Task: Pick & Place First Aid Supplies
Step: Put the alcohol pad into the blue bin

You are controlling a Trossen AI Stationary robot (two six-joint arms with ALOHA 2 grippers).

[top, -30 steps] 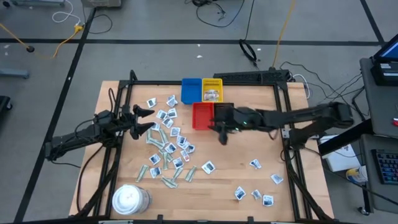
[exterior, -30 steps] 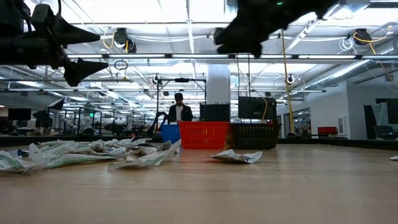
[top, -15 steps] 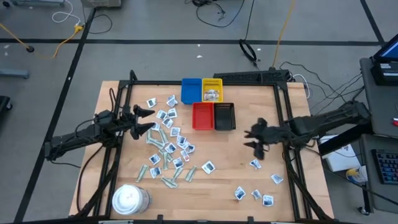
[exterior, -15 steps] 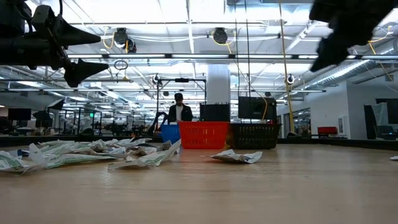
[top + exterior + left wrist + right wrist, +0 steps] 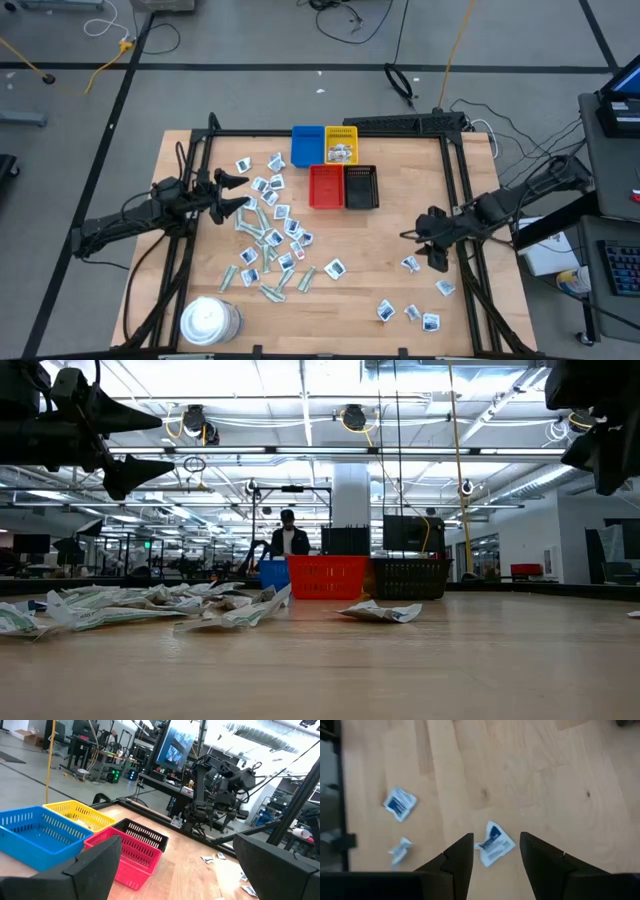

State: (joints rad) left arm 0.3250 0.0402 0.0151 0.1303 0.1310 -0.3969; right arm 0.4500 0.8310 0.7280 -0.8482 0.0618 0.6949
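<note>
The first aid supplies are small flat packets. Many lie in a heap [image 5: 270, 232] on the table's left half, and a few lie scattered at the near right [image 5: 412, 312]. My right gripper [image 5: 426, 250] hangs open above the right-hand group, pointing steeply down. In the right wrist view its fingers stand on either side of a white packet with blue print [image 5: 493, 845] lying flat on the wood below them, apart from it. My left gripper [image 5: 241, 192] waits open and level above the far edge of the heap, holding nothing.
Blue [image 5: 308, 146], yellow [image 5: 341, 146], red [image 5: 325, 186] and black [image 5: 361, 186] trays stand together at the far middle. A round white tub [image 5: 210, 320] sits at the near left corner. More packets [image 5: 400, 803] lie beside the one under my right gripper. A person [image 5: 289, 535] stands in the room behind.
My right gripper has swung from above the red and black trays toward the table's right and near edges. It has sunk a little and tipped from nearly level to pointing steeply down, and now hangs over the right-hand packets. Its fingers keep the same gap.
</note>
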